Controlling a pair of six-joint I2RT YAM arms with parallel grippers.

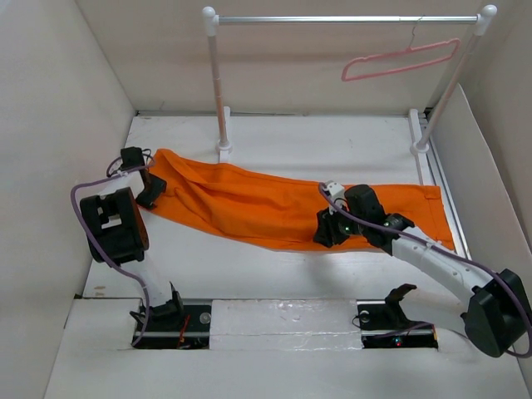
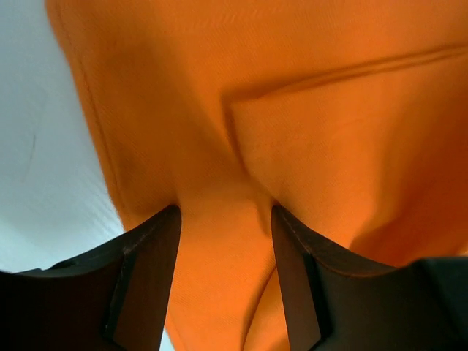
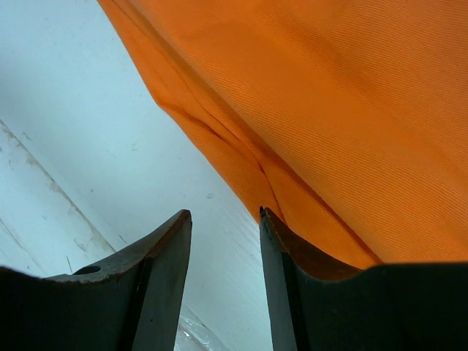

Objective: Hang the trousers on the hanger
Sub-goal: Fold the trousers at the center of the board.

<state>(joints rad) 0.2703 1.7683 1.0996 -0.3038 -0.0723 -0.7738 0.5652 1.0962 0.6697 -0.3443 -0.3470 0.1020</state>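
On the table [image 1: 332, 137] the trousers [image 1: 249, 199] lie flat, well apart from the hanger [image 1: 401, 60]. The left gripper [image 2: 225, 212], jaws part open, straddles a fold; the right gripper [image 3: 225, 213], part open at the hem, holds nothing. We'd seat cloth deep before closing.

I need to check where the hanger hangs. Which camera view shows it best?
The top external view: the whole pink hanger hangs by its hook near the right end of the rail. Neither wrist view shows it; both look down at the orange trousers and white table.
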